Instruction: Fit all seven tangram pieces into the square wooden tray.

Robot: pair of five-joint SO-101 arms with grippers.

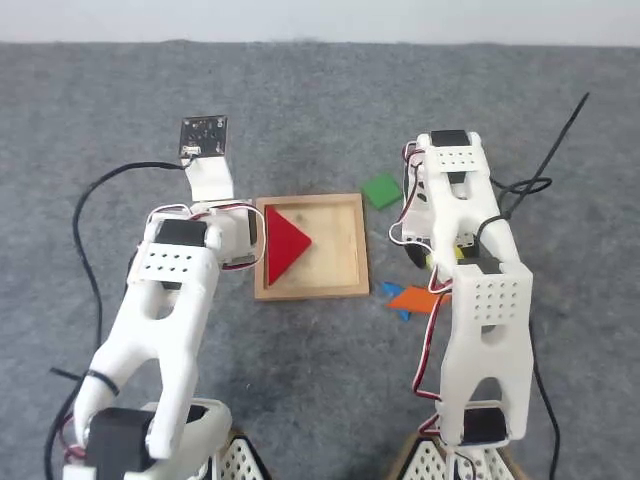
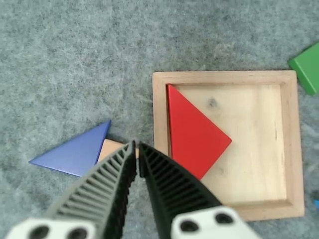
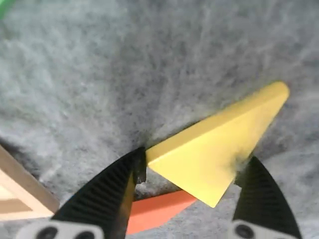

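Picking up a second piece, I judge: the right jaws gape wide with the yellow triangle (image 3: 219,144) between them, the grip not yet sure. The left jaws, almost closed and empty, hang beside the tray (image 2: 159,124), which holds the red triangle (image 2: 192,132). Next: close squarely, lift, carry over.

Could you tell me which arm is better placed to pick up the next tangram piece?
Probably the right: the right gripper has its jaws open on either side of the yellow wooden triangle. The left gripper is shut, empty, beside the blue wooden triangle.
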